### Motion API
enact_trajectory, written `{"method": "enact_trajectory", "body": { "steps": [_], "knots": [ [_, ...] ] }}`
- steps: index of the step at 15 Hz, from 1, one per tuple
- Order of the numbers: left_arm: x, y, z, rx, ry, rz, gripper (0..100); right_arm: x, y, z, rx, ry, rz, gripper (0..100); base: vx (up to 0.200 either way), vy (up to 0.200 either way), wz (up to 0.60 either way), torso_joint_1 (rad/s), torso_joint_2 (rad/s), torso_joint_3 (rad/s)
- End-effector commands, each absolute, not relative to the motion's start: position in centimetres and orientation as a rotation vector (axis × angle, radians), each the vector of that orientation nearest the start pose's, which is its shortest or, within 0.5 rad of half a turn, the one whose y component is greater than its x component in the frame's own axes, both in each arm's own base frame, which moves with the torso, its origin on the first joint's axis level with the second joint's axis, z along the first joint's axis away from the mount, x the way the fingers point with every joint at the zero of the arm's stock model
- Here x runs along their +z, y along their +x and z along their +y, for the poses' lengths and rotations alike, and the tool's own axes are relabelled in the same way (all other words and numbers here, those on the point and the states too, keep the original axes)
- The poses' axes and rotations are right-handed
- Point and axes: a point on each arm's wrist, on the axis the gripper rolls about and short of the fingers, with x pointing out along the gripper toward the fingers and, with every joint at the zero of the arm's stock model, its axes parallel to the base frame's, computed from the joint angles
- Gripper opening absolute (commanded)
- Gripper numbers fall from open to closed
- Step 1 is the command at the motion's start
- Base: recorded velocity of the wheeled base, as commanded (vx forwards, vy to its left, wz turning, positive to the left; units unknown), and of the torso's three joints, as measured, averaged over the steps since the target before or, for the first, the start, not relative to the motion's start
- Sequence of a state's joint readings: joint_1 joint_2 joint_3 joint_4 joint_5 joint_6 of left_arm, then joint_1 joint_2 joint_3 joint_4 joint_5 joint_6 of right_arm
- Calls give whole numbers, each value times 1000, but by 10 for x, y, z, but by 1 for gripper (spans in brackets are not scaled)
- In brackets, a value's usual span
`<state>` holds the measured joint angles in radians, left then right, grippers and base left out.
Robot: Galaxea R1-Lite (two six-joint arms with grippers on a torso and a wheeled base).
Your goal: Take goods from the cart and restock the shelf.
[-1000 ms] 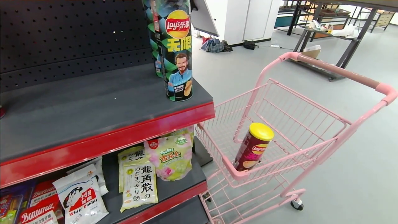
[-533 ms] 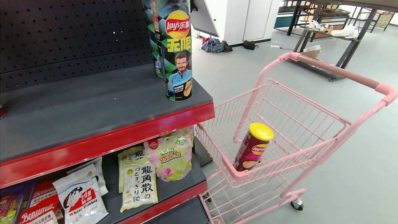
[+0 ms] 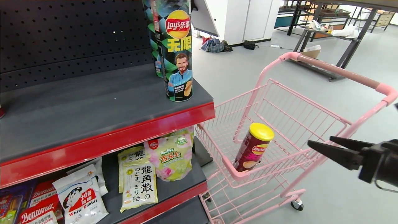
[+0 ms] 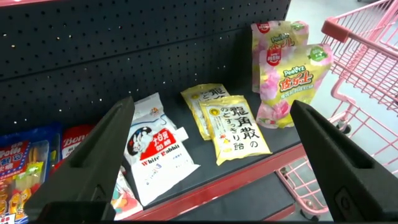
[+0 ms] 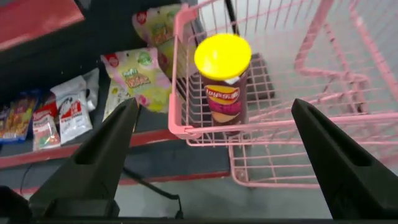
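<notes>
One can sits in the cart, near upright and leaning slightly, yellow lid up, in the basket corner nearest the shelf. The right pincer hangs released, fingers spread wide, by the basket's far side. The can lies to its left and lower, framed between those fingers in the wrist view, so I'd call this the nearer arm. The left pincer, also released, faces the lower shelf's snack bags.
</notes>
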<state>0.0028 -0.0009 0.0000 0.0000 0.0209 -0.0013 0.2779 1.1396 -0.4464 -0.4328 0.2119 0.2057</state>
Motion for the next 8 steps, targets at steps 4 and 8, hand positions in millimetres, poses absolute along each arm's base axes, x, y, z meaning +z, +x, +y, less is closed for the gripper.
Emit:
{"method": "enact_trajectory", "body": {
  "steps": [4,8],
  "knots": [
    [75,-23,0,25,-2,2,100,126,215,80,525,189,533,100,0,0,0,0,0,0],
    [75,-23,0,25,-2,0,100,120,227,84,537,184,540,100,0,0,0,0,0,0]
  ]
}}
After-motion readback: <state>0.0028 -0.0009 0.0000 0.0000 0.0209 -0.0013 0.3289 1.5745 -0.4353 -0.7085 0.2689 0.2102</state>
